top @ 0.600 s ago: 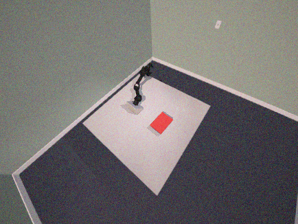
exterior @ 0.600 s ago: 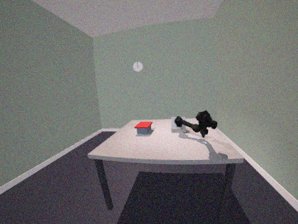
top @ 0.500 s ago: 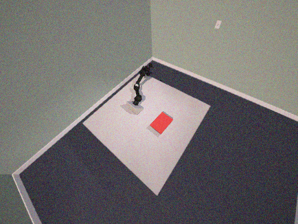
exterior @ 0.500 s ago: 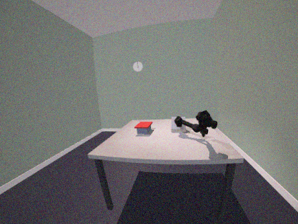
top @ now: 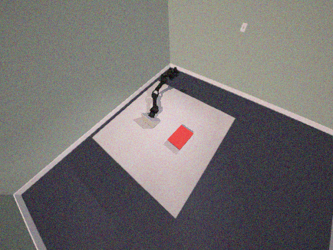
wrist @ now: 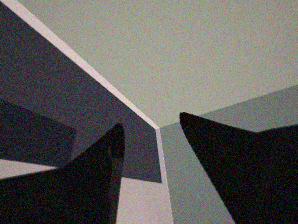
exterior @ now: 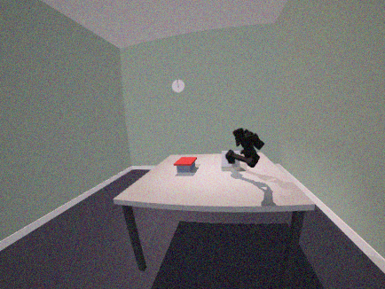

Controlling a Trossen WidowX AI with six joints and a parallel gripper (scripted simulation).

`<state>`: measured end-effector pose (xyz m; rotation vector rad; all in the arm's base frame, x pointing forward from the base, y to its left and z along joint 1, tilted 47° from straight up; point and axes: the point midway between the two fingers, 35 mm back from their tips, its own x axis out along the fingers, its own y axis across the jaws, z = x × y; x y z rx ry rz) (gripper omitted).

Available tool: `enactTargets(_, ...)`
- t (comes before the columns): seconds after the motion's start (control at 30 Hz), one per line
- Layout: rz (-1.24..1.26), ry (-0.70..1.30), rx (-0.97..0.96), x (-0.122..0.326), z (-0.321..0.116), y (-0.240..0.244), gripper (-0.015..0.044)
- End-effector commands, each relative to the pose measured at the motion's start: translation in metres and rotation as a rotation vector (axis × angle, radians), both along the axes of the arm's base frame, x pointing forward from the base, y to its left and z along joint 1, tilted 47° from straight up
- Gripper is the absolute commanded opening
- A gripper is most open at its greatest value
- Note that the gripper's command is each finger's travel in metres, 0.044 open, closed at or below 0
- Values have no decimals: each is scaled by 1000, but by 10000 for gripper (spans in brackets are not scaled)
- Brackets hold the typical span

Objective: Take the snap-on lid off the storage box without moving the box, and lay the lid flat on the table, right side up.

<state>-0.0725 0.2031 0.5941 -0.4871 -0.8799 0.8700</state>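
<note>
The storage box (top: 187, 127) (exterior: 185, 168) has a blue-grey body and stands upright on the white table (top: 173, 184) (exterior: 208, 191) (wrist: 142, 200). Its flat red lid (top: 180, 137) (exterior: 185, 160) lies on top and covers it. In the top and exterior views the lid looks level. My gripper (top: 175, 70) (wrist: 151, 122) is well away from the box, raised at the far end of the arm near the table corner. In the wrist view its two black fingers stand apart with nothing between them. Neither the box nor the lid shows in the wrist view.
A pale, block-like object (top: 148, 122) (exterior: 225, 164) is beside the arm's base on the table. The room walls and a white skirting board (top: 268, 103) (wrist: 90, 67) are beyond the table. The arm casts a shadow on the table in the exterior view.
</note>
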Motion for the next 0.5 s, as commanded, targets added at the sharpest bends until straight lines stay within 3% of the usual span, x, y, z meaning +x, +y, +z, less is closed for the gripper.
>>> enactTargets(0.0, -16, 87, 90, 41, 11, -27, 235)
enactTargets(0.47, 23, 650, 481, 197, -8, -133, 235)
